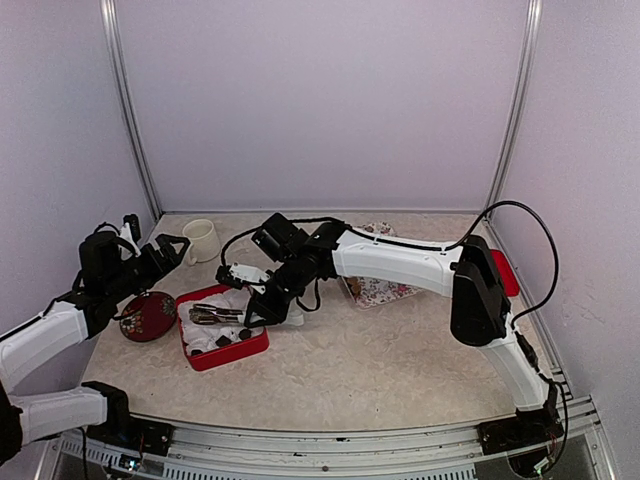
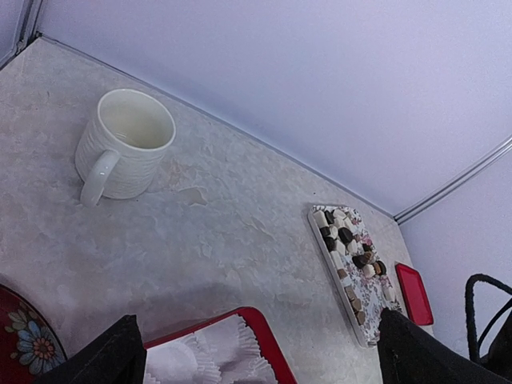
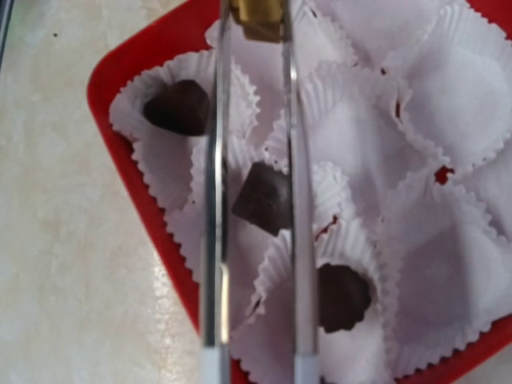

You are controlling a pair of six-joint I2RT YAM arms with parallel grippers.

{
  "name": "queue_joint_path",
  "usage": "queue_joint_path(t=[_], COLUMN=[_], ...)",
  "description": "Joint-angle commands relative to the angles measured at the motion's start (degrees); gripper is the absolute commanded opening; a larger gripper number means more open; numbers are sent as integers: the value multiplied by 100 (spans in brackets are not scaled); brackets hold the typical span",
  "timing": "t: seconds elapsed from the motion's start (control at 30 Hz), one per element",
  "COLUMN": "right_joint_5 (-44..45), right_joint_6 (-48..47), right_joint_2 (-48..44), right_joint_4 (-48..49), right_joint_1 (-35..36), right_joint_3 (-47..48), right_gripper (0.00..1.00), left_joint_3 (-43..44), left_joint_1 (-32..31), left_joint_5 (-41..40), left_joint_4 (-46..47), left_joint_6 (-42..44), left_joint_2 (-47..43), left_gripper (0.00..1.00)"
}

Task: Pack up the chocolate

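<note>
Metal tongs (image 3: pixel 214 240) are clamped in my right gripper (image 3: pixel 258 374), which hangs over the red box (image 1: pixel 232 352) of white paper cups (image 3: pixel 448 88). A tan chocolate piece (image 3: pixel 256 18) sits between the tongs' tips at the top edge of the right wrist view. Three dark chocolate pieces lie in cups under the tongs (image 3: pixel 178 106) (image 3: pixel 262 198) (image 3: pixel 342 298). Several more chocolates (image 2: pixel 348 238) lie on the flowered tray (image 2: pixel 362 308). My left gripper (image 2: pixel 268 362) is open and holds nothing, above the box's far corner (image 2: pixel 260 330).
A white mug (image 2: pixel 124 144) stands at the back left. A dark red oval dish (image 1: pixel 148 315) lies left of the box. A red lid (image 2: pixel 414 292) lies beyond the flowered tray (image 1: pixel 385 292), which my right arm (image 1: pixel 400 260) partly covers. Walls close in three sides.
</note>
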Motion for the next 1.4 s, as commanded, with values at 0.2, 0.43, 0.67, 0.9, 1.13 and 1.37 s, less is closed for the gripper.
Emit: queue_joint_path(t=[0.2, 0.43, 0.67, 0.9, 1.13, 1.37], right_joint_5=[-245, -268, -216, -254, -261, -264], right_joint_6=[-15, 128, 207, 182, 210, 400], right_joint_2=[280, 445, 537, 548, 329, -631], right_joint_4=[6, 67, 82, 66, 117, 604], right_joint_1=[39, 45, 48, 48, 57, -154], right_joint_3=[353, 519, 582, 627, 532, -182], right_gripper=[26, 27, 31, 34, 34, 34], left_joint_3=[39, 24, 16, 6, 15, 59], left_joint_1=[87, 97, 109, 121, 125, 122], left_joint_5=[3, 10, 30, 41, 49, 78], left_joint_4=[-44, -60, -62, -44, -59, -88], left_joint_6=[89, 89, 101, 98, 98, 80], left_joint_2=[-78, -121, -130, -122, -140, -154], left_gripper=[99, 99, 99, 99, 99, 99])
